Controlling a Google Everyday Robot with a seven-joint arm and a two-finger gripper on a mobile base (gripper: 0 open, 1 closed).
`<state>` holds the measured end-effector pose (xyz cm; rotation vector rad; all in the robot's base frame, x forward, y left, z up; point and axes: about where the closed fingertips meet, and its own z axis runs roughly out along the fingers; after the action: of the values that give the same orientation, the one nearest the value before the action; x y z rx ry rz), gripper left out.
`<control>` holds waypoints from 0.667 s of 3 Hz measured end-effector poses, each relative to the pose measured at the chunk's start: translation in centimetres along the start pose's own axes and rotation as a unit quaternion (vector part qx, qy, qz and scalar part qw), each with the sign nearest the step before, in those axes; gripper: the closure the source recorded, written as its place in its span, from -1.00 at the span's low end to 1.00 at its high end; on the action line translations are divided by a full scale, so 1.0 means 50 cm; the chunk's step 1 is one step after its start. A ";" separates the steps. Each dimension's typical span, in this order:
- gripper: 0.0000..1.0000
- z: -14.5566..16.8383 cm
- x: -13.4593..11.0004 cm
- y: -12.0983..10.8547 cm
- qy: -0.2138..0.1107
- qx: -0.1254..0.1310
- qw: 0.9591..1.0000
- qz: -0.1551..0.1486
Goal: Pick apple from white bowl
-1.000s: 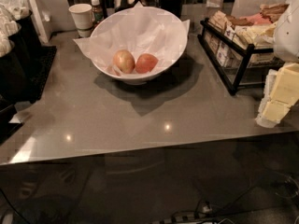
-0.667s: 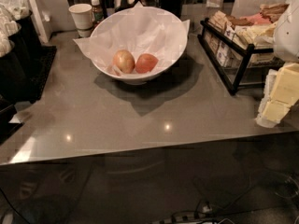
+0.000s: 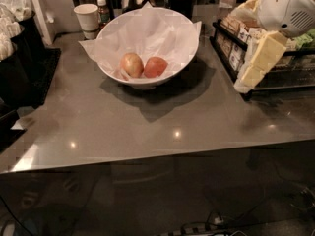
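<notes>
A grey countertop (image 3: 147, 127) carries the white bowl (image 3: 147, 38) near its back edge. Inside the bowl, on crumpled paper, the apple (image 3: 155, 67) lies touching a paler apple (image 3: 132, 64). The gripper (image 3: 250, 75) hangs to the right of the bowl, well apart from it — wide open.

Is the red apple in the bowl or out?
In: the apple lies on the paper inside the bowl, beside a paler apple. The gripper hangs at far right, apart from it.
</notes>
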<state>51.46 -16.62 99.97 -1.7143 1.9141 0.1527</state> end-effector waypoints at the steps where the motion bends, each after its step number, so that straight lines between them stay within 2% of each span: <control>1: -1.00 0.015 -0.098 -0.072 -0.073 -0.010 0.997 -0.033; 2: -1.00 -0.006 -0.112 -0.088 -0.082 0.006 0.996 -0.037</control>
<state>55.66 -12.60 104.09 -1.7074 1.7271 0.2462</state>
